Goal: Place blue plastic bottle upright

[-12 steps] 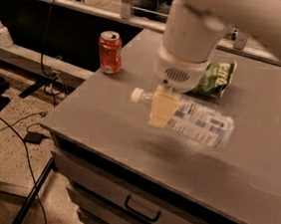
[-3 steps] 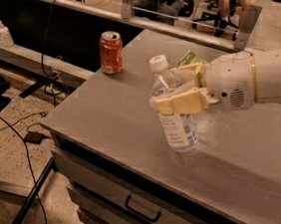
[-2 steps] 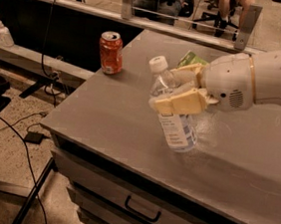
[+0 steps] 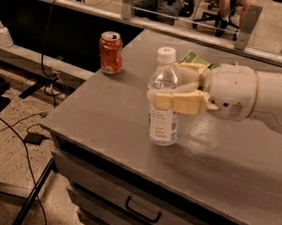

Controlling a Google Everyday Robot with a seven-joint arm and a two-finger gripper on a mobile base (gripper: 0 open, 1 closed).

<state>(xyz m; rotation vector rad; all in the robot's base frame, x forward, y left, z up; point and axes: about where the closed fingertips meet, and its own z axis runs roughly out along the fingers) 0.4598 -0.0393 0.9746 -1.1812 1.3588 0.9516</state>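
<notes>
The blue plastic bottle (image 4: 163, 112), clear with a white cap and a pale label, stands upright on the grey table (image 4: 131, 113) near its front left part. Its base rests on the table top. My gripper (image 4: 176, 85) reaches in from the right and is shut on the bottle's upper body, one cream finger (image 4: 180, 101) in front and the other behind it. The white arm extends off to the right.
An orange soda can (image 4: 110, 52) stands upright at the table's far left edge. A green bag (image 4: 197, 59) lies behind the gripper. Drawers with a handle (image 4: 143, 211) sit below the table front. Cables and a stand leg lie on the floor at left.
The bottle was held tilted above the table; it has swung upright so that its base rests on the table, still in my gripper.
</notes>
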